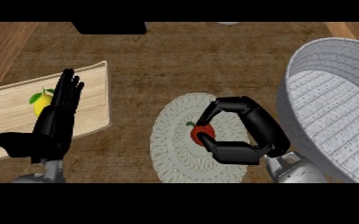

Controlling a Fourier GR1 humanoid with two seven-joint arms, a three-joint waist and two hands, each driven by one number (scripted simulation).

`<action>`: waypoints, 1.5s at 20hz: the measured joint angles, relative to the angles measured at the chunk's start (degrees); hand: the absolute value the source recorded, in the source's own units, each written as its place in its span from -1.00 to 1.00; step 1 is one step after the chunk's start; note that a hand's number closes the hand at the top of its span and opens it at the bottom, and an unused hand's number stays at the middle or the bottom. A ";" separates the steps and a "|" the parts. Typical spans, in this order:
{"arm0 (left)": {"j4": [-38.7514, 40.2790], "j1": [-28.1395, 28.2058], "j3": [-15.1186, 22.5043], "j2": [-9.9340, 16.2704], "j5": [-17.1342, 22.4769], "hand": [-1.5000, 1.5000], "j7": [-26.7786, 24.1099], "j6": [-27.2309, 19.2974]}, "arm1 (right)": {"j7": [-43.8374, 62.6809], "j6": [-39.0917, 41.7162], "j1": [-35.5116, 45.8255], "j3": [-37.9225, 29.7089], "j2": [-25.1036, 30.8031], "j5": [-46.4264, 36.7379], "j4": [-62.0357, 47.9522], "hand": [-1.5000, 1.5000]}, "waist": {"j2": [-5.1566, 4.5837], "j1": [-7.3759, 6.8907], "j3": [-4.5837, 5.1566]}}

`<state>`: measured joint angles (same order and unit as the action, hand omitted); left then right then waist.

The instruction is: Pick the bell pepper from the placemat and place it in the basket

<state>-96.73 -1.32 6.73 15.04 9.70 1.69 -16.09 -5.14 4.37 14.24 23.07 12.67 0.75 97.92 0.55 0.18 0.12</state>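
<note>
Right hand [261, 135]: we see our grey forearm coming in at the lower edge, right of centre, and the black hand arching over the placemat; fingers curl down from above and the thumb comes in from below, pinching the bell pepper between them
Bell pepper [201, 134]: red with a small green stem at its upper left; it shows on the middle of the placemat, caught between our fingertips and thumb, and we cannot tell whether it is resting on the weave or already lifted off
Placemat [175, 123]: round, pale and woven, lying flat on the counter just left of the basket; our right hand covers its right half
Basket [308, 76]: big, grey and ribbed, at the right edge, its rim rising behind our right wrist; the wall stands just beside the placemat
Left hand [57, 114]: over at the left, open and still, fingers straight, pressed together and pointing up, holding nothing; it shows in front of the cutting board
Cutting board [91, 99]: light wood, lying at a slant on the left
Lemon [41, 102]: yellow with a green leaf, on the board, just left of our left fingers
Counter [175, 57]: dark brown wood grain
</note>
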 measured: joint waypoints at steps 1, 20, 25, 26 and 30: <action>-0.28 0.10 0.73 -0.79 -0.18 0.00 -0.02 -0.29 | 0.03 -2.03 -1.56 3.42 -1.40 -3.51 0.53 -1.00 | 0.05 0.13 0.00; 0.07 2.47 1.02 -2.32 -0.26 0.00 -2.18 -0.07 | 47.44 0.33 -1.55 13.43 0.47 -52.93 14.13 -1.00 | 0.68 2.06 0.41; 1.07 0.43 0.86 -2.45 0.04 0.00 -1.75 0.64 | 59.84 17.58 3.23 14.42 -4.12 -47.69 20.97 -1.00 | 0.09 0.97 0.22; 0.73 0.54 1.40 -2.85 -0.26 0.00 -1.82 0.52 | 61.16 19.59 4.42 13.82 -5.57 -46.41 21.58 -1.00 | 0.02 0.69 0.18; -0.21 1.78 1.74 -3.22 -0.36 0.00 -2.40 0.86 | 65.02 22.76 8.66 13.05 -9.26 -43.43 21.37 -1.00 | -0.15 -0.12 0.10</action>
<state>-96.94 0.47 8.48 11.81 9.34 -0.71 -15.23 59.87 27.13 22.90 36.12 3.41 -42.67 119.29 0.40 0.06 0.22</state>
